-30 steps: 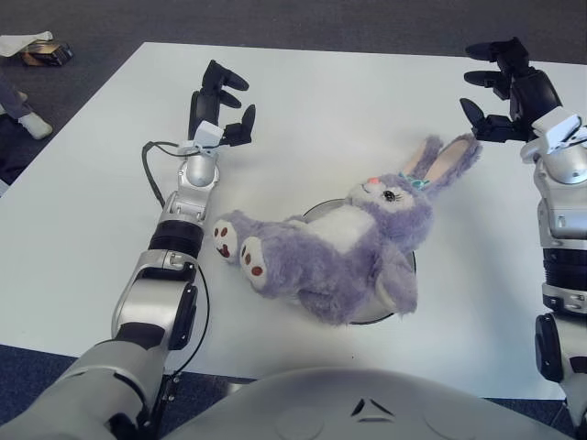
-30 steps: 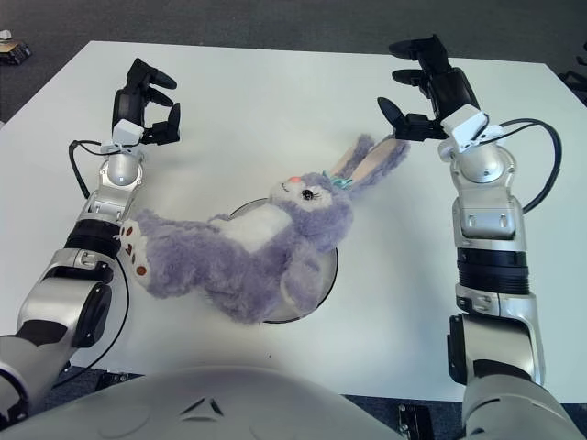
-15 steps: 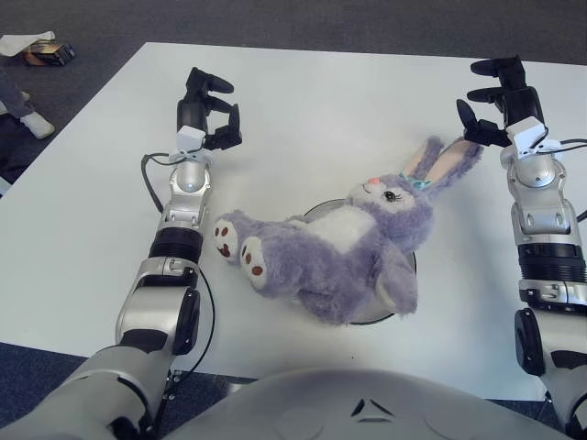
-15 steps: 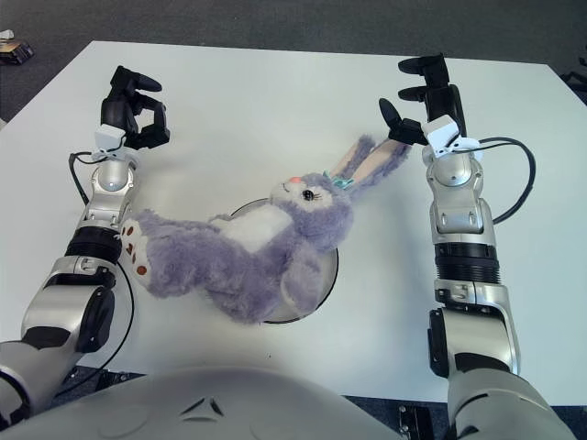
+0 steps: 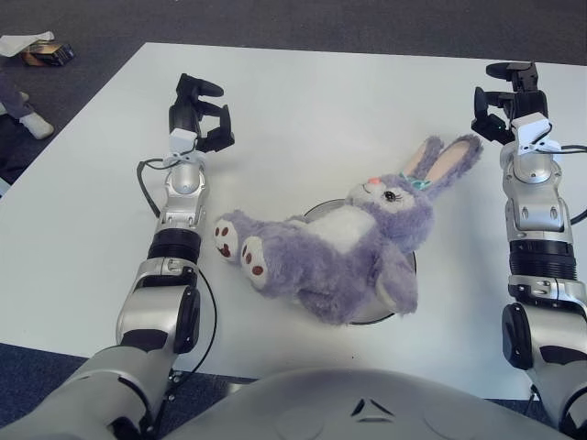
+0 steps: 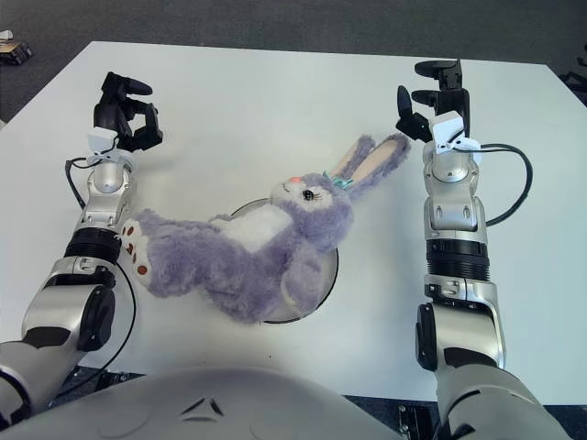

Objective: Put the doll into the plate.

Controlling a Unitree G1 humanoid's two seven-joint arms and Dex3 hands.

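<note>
Lying diagonally across the plate (image 5: 404,302), the doll (image 5: 339,252) points its feet toward the left hand (image 5: 197,115) and its ears toward the nearer right hand (image 5: 509,96); both hands are released, grasping nothing.

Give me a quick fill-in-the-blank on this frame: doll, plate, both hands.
1. The purple bunny doll lies across the ___, which shows only at its rim.
2. The doll's feet point toward the robot's ___ side.
3. The left hand and right hand both hold ___.
4. The doll's long ears reach toward the ___ hand.

Missing words: plate; left; nothing; right
</note>
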